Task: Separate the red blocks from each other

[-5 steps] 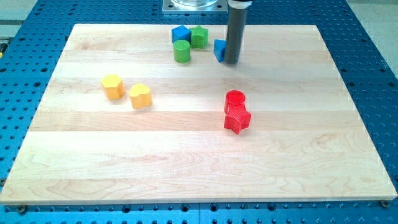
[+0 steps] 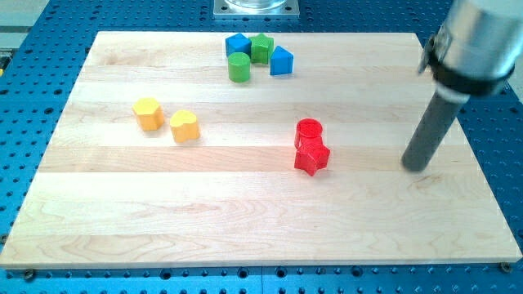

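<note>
A red cylinder [image 2: 309,131] and a red star-shaped block [image 2: 311,156] sit touching each other right of the board's middle, the star just below the cylinder. My tip [image 2: 416,167] rests on the board well to the right of the red blocks, about level with the star, apart from both.
Wooden board [image 2: 245,229] on a blue perforated table. At the view's top: a blue block [image 2: 237,44], two green blocks [image 2: 261,47] [image 2: 239,67] and a blue triangular block [image 2: 280,61]. At the left: two yellow blocks [image 2: 148,113] [image 2: 185,126].
My tip has moved from beside the blue triangular block at the top to the board's right side, down and to the right. That block has moved a little to the left; the other blocks have not moved.
</note>
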